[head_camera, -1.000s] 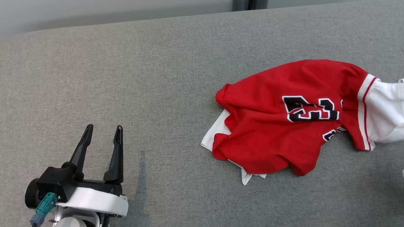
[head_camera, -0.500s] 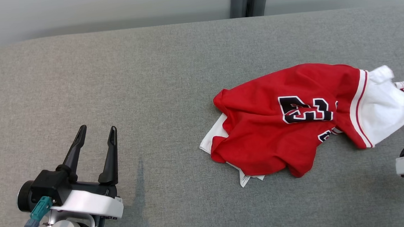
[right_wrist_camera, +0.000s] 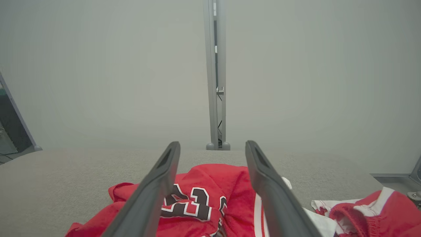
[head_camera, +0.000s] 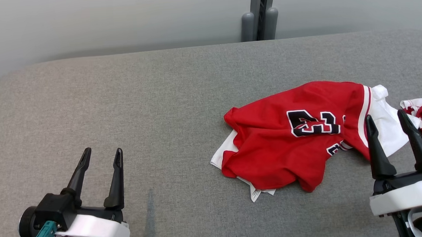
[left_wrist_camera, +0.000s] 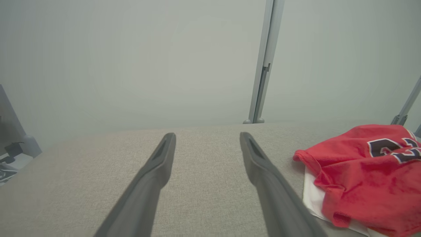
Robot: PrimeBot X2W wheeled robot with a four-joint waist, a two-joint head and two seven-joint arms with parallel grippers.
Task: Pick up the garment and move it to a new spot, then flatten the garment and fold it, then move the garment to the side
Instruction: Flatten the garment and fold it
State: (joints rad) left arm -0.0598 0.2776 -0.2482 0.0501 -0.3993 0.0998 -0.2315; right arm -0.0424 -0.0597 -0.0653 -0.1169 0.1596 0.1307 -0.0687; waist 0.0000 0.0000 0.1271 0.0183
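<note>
The red jersey (head_camera: pixel 288 143) lies crumpled, right end in view, number partly hidden. Left claw (head_camera: pixel 103 150) and right claw (head_camera: pixel 384 114) stand apart.

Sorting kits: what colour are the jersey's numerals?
Black, white-edged numerals on the crumpled red fabric jersey; head view shows them best.

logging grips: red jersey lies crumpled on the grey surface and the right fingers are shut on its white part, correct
No: the right gripper has its fingers apart, gripping nothing, as the right wrist view shows. The red jersey is crumpled on the grey surface.
</note>
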